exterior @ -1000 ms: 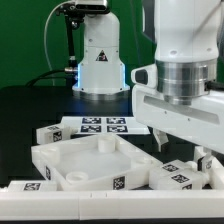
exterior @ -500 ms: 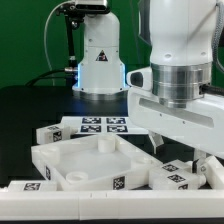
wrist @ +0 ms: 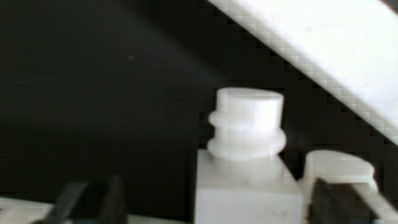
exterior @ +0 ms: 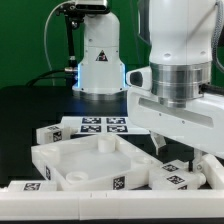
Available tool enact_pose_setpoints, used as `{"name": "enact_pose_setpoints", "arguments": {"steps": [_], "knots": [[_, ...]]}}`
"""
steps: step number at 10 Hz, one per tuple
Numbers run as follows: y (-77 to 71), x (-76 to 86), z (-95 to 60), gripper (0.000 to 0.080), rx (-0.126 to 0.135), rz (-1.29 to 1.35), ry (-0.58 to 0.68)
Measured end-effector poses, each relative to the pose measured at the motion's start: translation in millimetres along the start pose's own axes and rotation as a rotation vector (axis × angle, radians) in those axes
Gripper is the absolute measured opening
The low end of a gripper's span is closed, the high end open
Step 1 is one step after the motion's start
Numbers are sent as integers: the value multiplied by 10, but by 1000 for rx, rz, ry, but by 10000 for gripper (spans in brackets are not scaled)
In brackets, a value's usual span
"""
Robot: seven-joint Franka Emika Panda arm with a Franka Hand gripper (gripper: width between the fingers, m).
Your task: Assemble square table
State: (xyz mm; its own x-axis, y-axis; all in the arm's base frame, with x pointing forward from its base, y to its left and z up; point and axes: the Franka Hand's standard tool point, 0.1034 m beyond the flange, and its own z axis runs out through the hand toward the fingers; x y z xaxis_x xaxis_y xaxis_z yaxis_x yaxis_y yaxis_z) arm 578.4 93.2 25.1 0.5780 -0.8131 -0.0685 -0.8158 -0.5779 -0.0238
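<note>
The white square tabletop (exterior: 42,157), a tray with a raised rim and round corner sockets, lies at the exterior view's lower left. Chunky white tagged legs (exterior: 176,178) lie to its right. My gripper (exterior: 180,158) hangs low over them. In the wrist view one leg (wrist: 246,150) lies between my fingers, its round peg pointing away from me. My gripper (wrist: 214,205) is open, with a dark gap showing between one finger (wrist: 86,200) and the leg. The other finger (wrist: 342,200) stands close beside the leg. A second leg's peg (wrist: 334,165) shows by that finger.
The marker board (exterior: 100,125) lies behind the tabletop. Another tagged leg (exterior: 46,133) rests at the board's left end. A long white bar (exterior: 70,195) runs along the front edge. The arm's base (exterior: 97,60) stands at the back.
My gripper has shifted slightly toward the exterior view's left and settled over the legs. The nearer leg under it has also shifted slightly left. The tabletop and the other parts have not moved.
</note>
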Motion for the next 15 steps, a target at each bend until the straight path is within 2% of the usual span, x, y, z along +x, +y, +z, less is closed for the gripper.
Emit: {"name": "enact_pose_setpoints", "arguments": {"steps": [1, 2, 5, 6, 7, 8, 10, 11, 14, 15], "knots": [[0, 0, 0, 412, 0, 0, 0], [-1, 0, 0, 278, 0, 0, 0], [-13, -17, -27, 278, 0, -6, -4], [-39, -68, -195, 278, 5, -31, -18], [-17, -90, -368, 278, 23, -58, -18], [61, -149, -488, 278, 30, -77, -23], [199, -400, -672, 281, 30, -91, -30], [223, -454, -683, 281, 30, -84, -33], [251, -471, -665, 281, 28, -144, -33], [390, -584, -682, 281, 36, -282, -29]]}}
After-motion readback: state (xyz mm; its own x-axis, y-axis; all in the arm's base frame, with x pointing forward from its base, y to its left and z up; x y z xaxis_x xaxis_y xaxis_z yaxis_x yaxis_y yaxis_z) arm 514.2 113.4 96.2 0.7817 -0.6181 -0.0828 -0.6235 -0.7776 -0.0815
